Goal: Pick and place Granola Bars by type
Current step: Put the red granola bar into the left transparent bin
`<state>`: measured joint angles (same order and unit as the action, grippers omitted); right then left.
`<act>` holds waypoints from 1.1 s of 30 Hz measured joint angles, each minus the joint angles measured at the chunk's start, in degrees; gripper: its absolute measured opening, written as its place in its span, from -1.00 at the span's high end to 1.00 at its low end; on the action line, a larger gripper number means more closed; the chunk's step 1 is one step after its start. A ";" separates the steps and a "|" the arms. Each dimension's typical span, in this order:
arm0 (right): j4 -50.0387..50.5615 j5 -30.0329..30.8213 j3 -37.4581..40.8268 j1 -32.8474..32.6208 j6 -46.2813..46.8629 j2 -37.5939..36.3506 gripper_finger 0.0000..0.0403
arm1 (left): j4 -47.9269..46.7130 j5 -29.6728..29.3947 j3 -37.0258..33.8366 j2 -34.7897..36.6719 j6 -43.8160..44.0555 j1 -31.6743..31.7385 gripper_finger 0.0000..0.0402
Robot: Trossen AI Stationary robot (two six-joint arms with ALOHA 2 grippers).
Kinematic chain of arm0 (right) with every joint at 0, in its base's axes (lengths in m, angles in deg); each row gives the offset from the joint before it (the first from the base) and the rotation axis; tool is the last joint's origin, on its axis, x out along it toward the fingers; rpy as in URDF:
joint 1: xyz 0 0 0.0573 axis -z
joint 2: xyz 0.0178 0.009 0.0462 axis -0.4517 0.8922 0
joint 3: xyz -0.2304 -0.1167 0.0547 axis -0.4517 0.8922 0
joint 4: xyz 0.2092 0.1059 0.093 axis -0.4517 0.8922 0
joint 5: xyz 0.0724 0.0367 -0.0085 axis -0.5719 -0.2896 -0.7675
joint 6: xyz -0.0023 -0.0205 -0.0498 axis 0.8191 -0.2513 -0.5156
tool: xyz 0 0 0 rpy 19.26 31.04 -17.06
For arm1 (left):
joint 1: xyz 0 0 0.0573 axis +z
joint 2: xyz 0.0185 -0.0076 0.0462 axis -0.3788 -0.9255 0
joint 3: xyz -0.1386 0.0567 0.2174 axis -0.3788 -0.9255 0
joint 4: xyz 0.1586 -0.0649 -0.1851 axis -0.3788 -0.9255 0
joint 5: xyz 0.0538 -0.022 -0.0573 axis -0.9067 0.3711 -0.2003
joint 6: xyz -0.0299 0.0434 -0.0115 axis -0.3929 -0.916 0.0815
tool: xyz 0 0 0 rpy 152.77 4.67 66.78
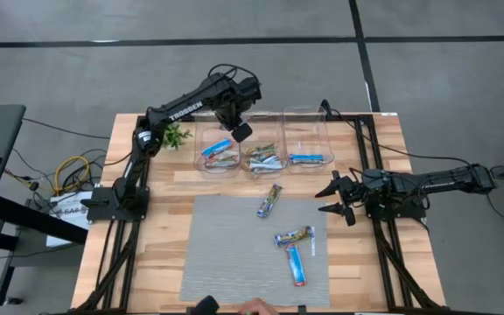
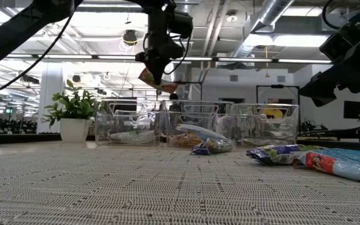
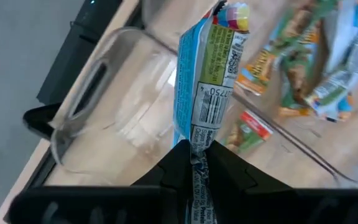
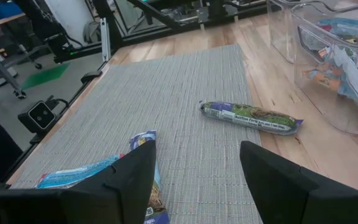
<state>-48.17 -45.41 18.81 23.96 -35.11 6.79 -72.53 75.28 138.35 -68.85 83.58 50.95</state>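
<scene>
Left wrist view: my left gripper (image 3: 197, 152) pinches a blue-edged granola bar (image 3: 207, 81) above the clear bins (image 3: 98, 118). Next, I judge, comes release over the matching bin; my right gripper (image 1: 332, 198) waits open.

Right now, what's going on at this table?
Sorting granola bars into bins. The left gripper is shut on a blue bar, held above the left bin and middle bin. The right gripper waits open at the mat's right edge. Three bars remain on the mat.
</scene>
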 joint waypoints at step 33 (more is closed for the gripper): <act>0.00 -0.01 -0.01 0.01 0.00 0.00 -0.12 | -0.02 4.89 -12.33 5.37 -8.81 9.96 0.34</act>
<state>-48.17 -45.42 18.80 23.97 -35.11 6.79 -72.55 80.17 126.02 -63.48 74.77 60.91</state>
